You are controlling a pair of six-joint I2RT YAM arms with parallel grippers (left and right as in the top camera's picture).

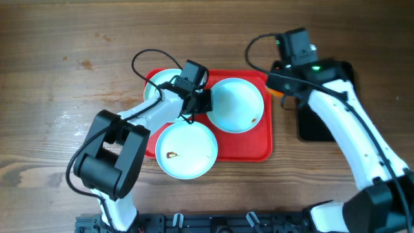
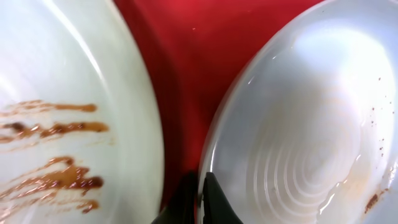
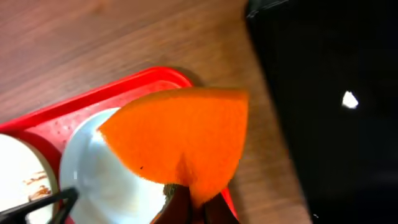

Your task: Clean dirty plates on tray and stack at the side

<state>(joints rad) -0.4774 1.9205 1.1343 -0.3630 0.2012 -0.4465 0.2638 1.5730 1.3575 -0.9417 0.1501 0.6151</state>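
The red tray (image 1: 259, 147) holds three pale plates. The back-left plate (image 1: 157, 83) has brown smears, which show in the left wrist view (image 2: 56, 130). The front plate (image 1: 187, 150) has a small brown spot. The right plate (image 1: 238, 103) has a small smear near its right rim. My left gripper (image 1: 199, 98) is shut on this plate's left rim (image 2: 202, 196); the plate fills the right of that view (image 2: 305, 124). My right gripper (image 1: 279, 83) is shut on an orange sponge (image 3: 180, 137), held over the tray's back-right corner (image 3: 93, 99) beside the right plate (image 3: 99, 180).
A narrower black tray (image 1: 317, 126) lies on the wooden table just right of the red tray, and fills the right of the right wrist view (image 3: 323, 93). Bare wood lies to the left of and behind the red tray.
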